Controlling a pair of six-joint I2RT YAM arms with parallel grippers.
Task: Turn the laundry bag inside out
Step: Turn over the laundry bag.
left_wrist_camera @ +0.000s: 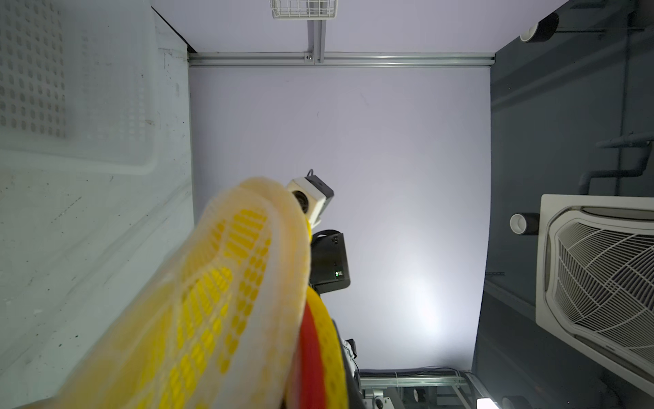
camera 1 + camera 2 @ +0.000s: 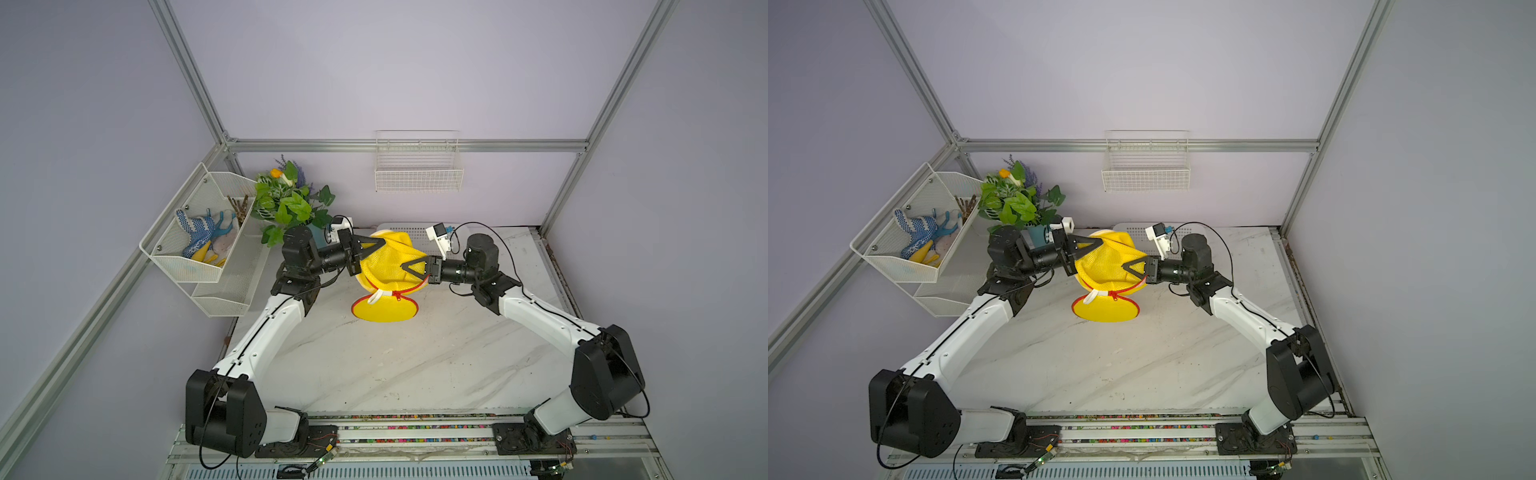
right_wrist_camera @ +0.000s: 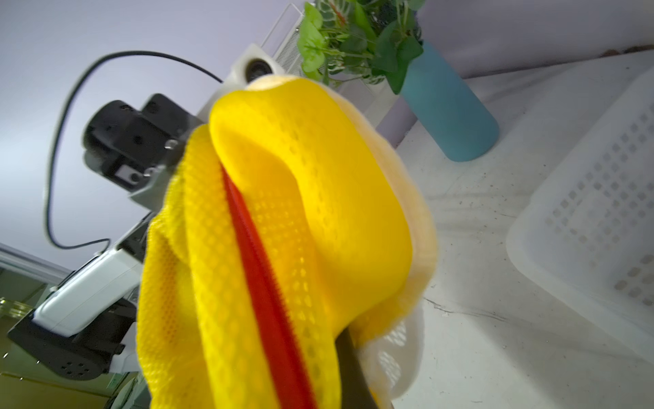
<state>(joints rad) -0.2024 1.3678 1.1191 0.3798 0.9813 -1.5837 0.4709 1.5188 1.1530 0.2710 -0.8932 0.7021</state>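
The laundry bag (image 2: pixel 388 266) (image 2: pixel 1104 268), bright yellow mesh, hangs crumpled above the marble table (image 2: pixel 395 365) between my two grippers. Its round flap (image 2: pixel 384 311) with red zipper trim and a white tab (image 2: pixel 376 297) hangs above the table. My left gripper (image 2: pixel 379 242) (image 2: pixel 1099 243) is shut on the bag's upper far edge. My right gripper (image 2: pixel 402 266) (image 2: pixel 1123 266) is shut on the mesh on the bag's right side. Yellow mesh (image 1: pixel 219 301) covers part of the left wrist view and hides the jaws. In the right wrist view the bag (image 3: pixel 283 212) with its red zipper (image 3: pixel 262 283) covers most of the fingers.
A white perforated basket (image 2: pixel 401 229) (image 3: pixel 601 230) stands right behind the bag. A plant in a teal vase (image 2: pixel 291 203) (image 3: pixel 449 117) sits at the back left. A wire rack (image 2: pixel 199 249) with gloves hangs on the left wall, a wire basket (image 2: pixel 417 170) on the back wall.
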